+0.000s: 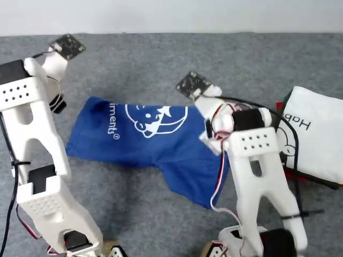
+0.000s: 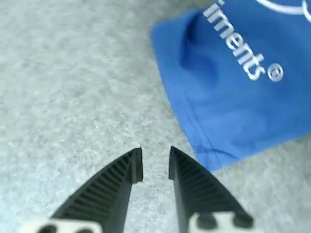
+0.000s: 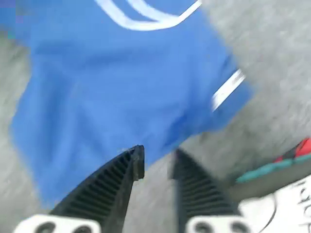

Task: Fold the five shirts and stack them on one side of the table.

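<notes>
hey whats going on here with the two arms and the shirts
Two robot arms are working through shirts on a grey table. A blue shirt lies across the middle, not yet a neat fold. The left gripper hangs open over bare table just off the shirt's printed end. The right gripper hangs open at the opposite edge. Neither holds anything. On the right arm's side sits a pile with a folded white shirt on top.

White plastic arms, black servos, red-black-white cables; black ribbed fingers, white screwed mounts behind them.
</notes>
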`<action>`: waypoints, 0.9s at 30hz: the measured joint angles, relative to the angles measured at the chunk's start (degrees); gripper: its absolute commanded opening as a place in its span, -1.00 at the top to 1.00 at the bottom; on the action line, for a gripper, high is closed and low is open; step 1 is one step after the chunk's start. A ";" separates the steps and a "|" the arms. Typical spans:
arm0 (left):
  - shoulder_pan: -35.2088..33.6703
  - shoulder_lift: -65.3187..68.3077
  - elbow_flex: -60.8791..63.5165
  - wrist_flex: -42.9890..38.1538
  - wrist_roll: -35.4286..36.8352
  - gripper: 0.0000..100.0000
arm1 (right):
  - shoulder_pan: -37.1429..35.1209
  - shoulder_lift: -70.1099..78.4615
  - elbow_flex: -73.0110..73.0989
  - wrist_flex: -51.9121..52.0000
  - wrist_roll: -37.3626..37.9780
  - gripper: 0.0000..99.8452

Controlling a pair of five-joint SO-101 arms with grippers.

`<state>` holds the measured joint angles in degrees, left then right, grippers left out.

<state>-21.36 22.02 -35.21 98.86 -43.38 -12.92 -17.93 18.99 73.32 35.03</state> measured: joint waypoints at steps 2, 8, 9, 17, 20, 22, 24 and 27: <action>0.97 0.70 0.00 -2.73 4.48 0.97 | 0.79 4.57 0.00 -5.54 0.00 0.98; 5.89 8.00 2.37 -10.90 12.48 0.97 | 1.76 17.93 -0.70 -19.60 0.00 0.98; 6.51 9.49 2.37 -12.04 13.89 0.97 | 1.67 19.78 -1.49 -20.92 0.00 0.98; 9.58 18.55 2.37 -20.40 18.90 0.97 | 1.67 33.32 -12.48 -23.82 -1.23 0.98; 10.11 21.10 2.37 -23.12 18.90 0.97 | 2.90 39.47 -17.85 -23.91 -3.34 0.98; 10.11 22.77 2.37 -24.88 18.90 0.97 | 4.40 43.43 -21.36 -23.21 -3.78 0.98; 10.11 24.70 2.37 -26.29 18.90 0.97 | 5.98 47.21 -25.05 -20.84 -3.78 0.98; 8.70 27.08 1.85 -27.25 18.90 0.97 | 8.44 51.52 -30.51 -15.74 -3.69 0.98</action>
<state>-12.66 49.10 -33.36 71.60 -24.48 -4.48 33.58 -11.52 57.58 31.34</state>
